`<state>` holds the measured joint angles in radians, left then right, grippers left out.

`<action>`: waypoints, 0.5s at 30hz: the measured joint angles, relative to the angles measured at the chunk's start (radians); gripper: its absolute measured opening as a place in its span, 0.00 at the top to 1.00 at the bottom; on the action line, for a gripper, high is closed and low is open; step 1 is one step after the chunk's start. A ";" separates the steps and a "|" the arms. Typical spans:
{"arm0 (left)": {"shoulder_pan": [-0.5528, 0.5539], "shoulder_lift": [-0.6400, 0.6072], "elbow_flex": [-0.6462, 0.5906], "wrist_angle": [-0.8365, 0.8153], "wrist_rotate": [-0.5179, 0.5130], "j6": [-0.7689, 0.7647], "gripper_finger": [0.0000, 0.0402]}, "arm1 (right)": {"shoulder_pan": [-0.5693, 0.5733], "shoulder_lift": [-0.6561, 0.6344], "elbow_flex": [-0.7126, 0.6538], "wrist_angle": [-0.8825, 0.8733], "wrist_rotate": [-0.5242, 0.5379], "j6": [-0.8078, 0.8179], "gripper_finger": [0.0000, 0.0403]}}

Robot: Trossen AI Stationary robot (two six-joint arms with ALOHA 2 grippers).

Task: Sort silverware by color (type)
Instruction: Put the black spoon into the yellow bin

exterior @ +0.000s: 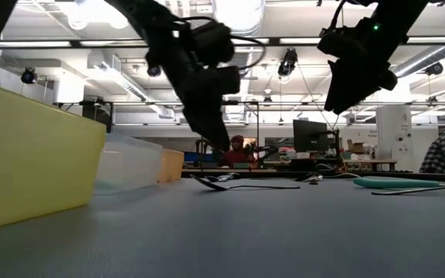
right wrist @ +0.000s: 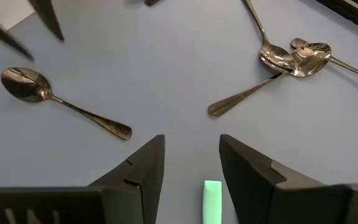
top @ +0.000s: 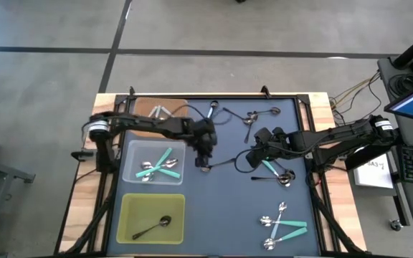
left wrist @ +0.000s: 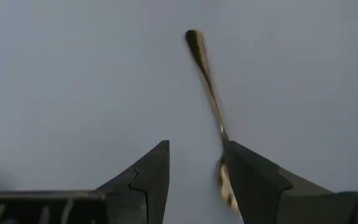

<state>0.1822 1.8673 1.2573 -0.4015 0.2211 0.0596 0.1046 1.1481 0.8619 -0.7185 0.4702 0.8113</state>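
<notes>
The left gripper [top: 204, 159] hangs over the middle of the dark table mat [top: 221, 215], its fingers spread apart and holding nothing. In the left wrist view a dark spoon [left wrist: 209, 99] lies on the mat with its bowl just beside one finger [left wrist: 253, 183] — whether it touches that finger cannot be told. From the low view the gripper tip sits just above the spoon, close to the surface.

The right gripper [top: 253, 155] hovers near the left one, a little toward the right side of the mat, fingers also parted and empty. Its wrist view shows the end of a teal handle [right wrist: 212, 200] below the gap between the fingers, another dark spoon [right wrist: 61, 102] off to one side, and a small cluster of shiny spoons [right wrist: 294, 57] farther off.

Outward from there, the silverware is spread about: a few spoons near the far edge of the mat [top: 249, 116], a teal-handled spoon with a dark one beside the right gripper [top: 278, 172], and a group of teal-handled and shiny spoons [top: 282, 223] at the near right corner.

On the left side stand three trays — the clear tray [top: 131, 152] holds teal-handled spoons [top: 160, 166], the yellow-green tray [top: 131, 204] holds one dark spoon [top: 153, 226], and the orange tray [top: 143, 107] at the far end holds some shiny pieces.
</notes>
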 joint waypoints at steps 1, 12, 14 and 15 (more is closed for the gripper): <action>-0.016 0.024 0.027 -0.022 -0.013 0.003 0.66 | 0.000 0.000 0.000 0.000 0.000 0.000 0.64; -0.158 0.156 0.143 -0.013 -0.230 -0.075 0.66 | 0.000 0.000 0.000 0.000 0.000 0.000 0.64; -0.163 0.169 0.149 0.009 -0.284 -0.118 0.66 | 0.000 0.000 0.000 0.001 0.000 0.000 0.64; -0.164 0.176 0.151 0.008 -0.289 -0.142 0.66 | 0.000 0.000 0.000 0.000 0.000 0.000 0.64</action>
<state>0.0181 2.0432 1.4082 -0.3935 -0.0680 -0.0822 0.1043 1.1481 0.8619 -0.7185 0.4702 0.8116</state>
